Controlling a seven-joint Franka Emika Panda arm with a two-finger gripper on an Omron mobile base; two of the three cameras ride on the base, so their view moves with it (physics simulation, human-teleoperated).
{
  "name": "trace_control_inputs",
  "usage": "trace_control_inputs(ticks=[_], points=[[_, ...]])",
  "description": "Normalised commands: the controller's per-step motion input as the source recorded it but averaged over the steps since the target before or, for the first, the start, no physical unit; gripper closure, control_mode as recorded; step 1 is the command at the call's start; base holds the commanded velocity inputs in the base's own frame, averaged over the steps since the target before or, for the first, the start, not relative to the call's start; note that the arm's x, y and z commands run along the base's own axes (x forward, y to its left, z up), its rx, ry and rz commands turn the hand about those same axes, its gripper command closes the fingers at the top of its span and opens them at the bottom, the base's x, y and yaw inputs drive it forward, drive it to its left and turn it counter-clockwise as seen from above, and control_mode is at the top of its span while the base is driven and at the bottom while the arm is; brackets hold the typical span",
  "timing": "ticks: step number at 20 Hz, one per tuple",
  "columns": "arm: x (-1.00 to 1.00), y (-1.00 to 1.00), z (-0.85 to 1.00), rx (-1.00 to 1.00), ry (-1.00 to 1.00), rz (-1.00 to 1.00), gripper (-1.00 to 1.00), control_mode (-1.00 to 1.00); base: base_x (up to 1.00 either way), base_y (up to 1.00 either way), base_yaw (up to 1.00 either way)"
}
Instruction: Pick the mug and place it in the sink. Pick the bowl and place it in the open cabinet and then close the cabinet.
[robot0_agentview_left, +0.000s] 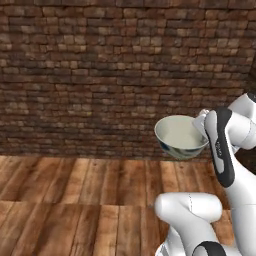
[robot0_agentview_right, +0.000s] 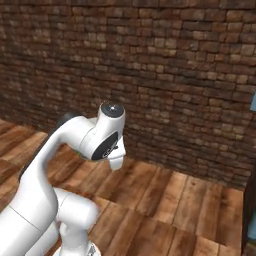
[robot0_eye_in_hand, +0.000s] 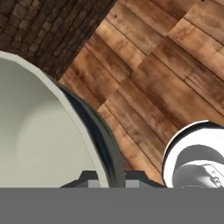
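The bowl (robot0_agentview_left: 179, 135), pale grey-green outside and cream inside, hangs in the air well above the wooden floor, in front of the brick wall. My gripper (robot0_eye_in_hand: 111, 178) is shut on its rim, one fingertip (robot0_eye_in_hand: 89, 179) inside the bowl (robot0_eye_in_hand: 39, 131) and the other outside. In the left base view the white forearm (robot0_agentview_left: 222, 145) covers the hand at the bowl's right side. The bowl sits roughly upright, its opening facing up. The mug and the sink are out of view.
A dark brick wall (robot0_agentview_left: 100, 75) stands close ahead above a wooden plank floor (robot0_agentview_left: 75, 190). A sliver of teal-blue (robot0_agentview_right: 253, 102) shows at the right edge of the right base view; I cannot tell whether it is the cabinet.
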Motion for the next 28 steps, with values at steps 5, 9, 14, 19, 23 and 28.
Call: trace_control_inputs(ticks=[5,9,14,19,23,28], points=[[0.0,0.0,0.0,0.0,0.0,0.0,1.0,1.0,0.88,0.01,-0.47],[0.0,0.0,0.0,0.0,0.0,0.0,1.0,1.0,0.84,0.03,-0.49],[0.0,0.0,0.0,0.0,0.0,0.0,1.0,1.0,0.07,0.0,-0.46],[0.0,0.0,0.0,0.0,0.0,0.0,1.0,1.0,-0.57,0.09,-0.55],[0.0,0.0,0.0,0.0,0.0,0.0,1.0,1.0,0.19,0.44,-0.54],[0.0,0.0,0.0,0.0,0.0,0.0,1.0,1.0,0.14,0.26,-0.6]])
